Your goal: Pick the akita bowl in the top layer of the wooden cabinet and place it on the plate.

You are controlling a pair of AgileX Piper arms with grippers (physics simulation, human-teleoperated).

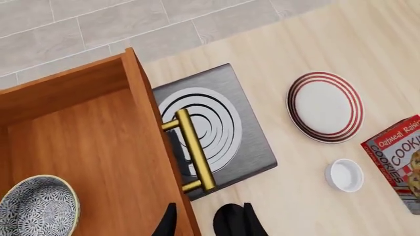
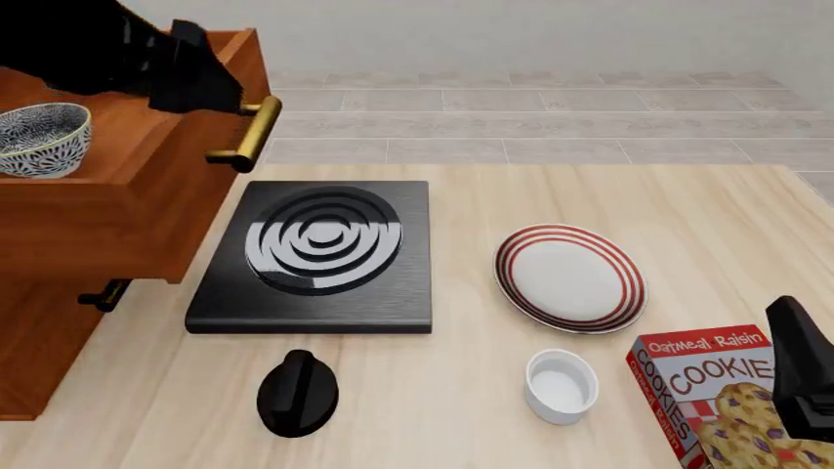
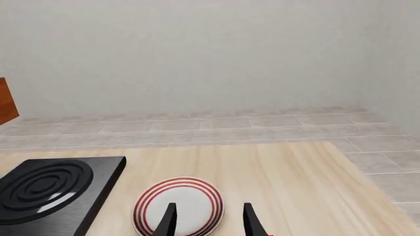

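Drawer work looks finished, going by how things lie: the top layer of the cabinet stands pulled out over the stove, its brass handle hanging above the stove's far-left corner. Left of the stove, inside that drawer, the bowl sits upright on the drawer floor, not yet lifted. So the opening is done; grasping, carrying and setting down are all left.

The left gripper hovers above the drawer's front wall, up and left of the stove. In its wrist view the fingers are parted, one over the drawer floor and one outside the front wall, holding nothing. The bowl lies apart from them, deeper in the drawer, untouched (from the front it sits just left of the dark arm, lower down). I'd judge the gripper must move back over the drawer and come down on the bowl's rim.

Right of the stove, the plate rests bare on the table, well apart from the drawer. Nearer than the plate are a small white cup and a cookie box, both clear of it.

Far right of the stove, the right gripper idles low over the table's near edge, its fingers spread wide and empty, pointing toward the plate.
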